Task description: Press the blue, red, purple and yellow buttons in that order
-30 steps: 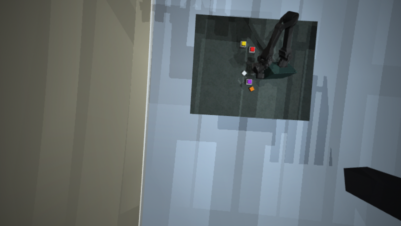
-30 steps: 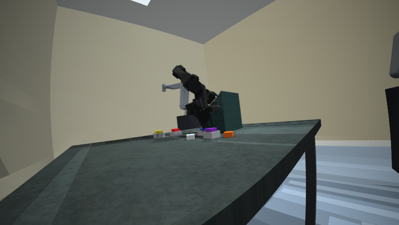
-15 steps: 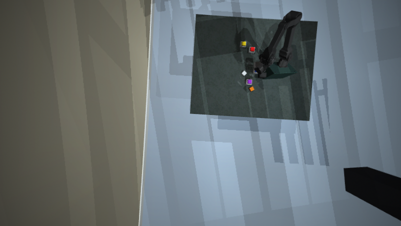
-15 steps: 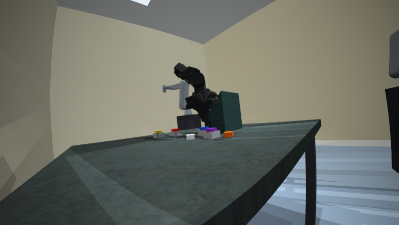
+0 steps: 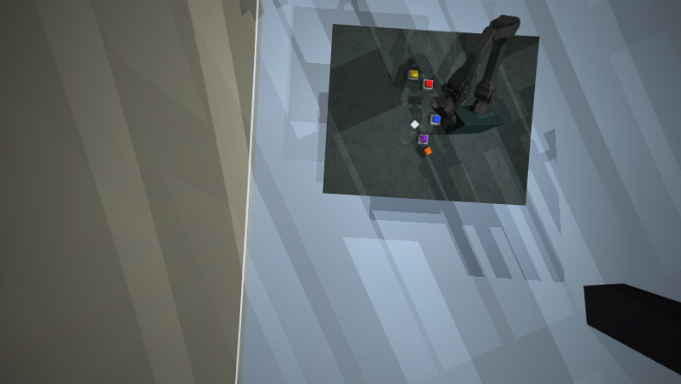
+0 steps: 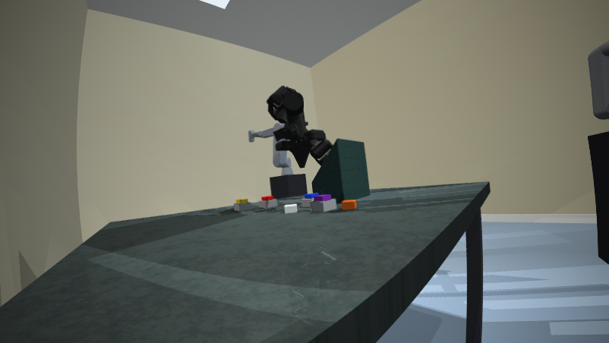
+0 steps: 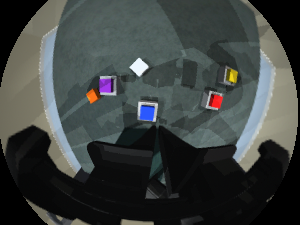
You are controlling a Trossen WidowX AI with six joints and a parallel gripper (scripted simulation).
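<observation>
The blue button (image 5: 436,119) (image 6: 310,195) (image 7: 147,113) stands raised in its grey housing. The red button (image 5: 428,83) (image 6: 267,198) (image 7: 215,101) and the yellow button (image 5: 413,74) (image 6: 241,201) (image 7: 232,76) are up, side by side. The purple button (image 5: 423,138) (image 6: 323,197) (image 7: 106,85) is up too. My gripper (image 6: 302,165) (image 7: 157,128) is shut with nothing visible between the fingertips. It hangs well above the table, near the blue button, and touches no button. In the top view the arm hides the fingertips.
A white block (image 5: 414,124) (image 6: 290,209) (image 7: 139,67) lies near the blue and purple buttons. An orange block (image 5: 427,150) (image 6: 348,205) (image 7: 93,95) lies close beside the purple button. A dark green wedge (image 5: 476,121) (image 6: 353,170) stands by the arm's base.
</observation>
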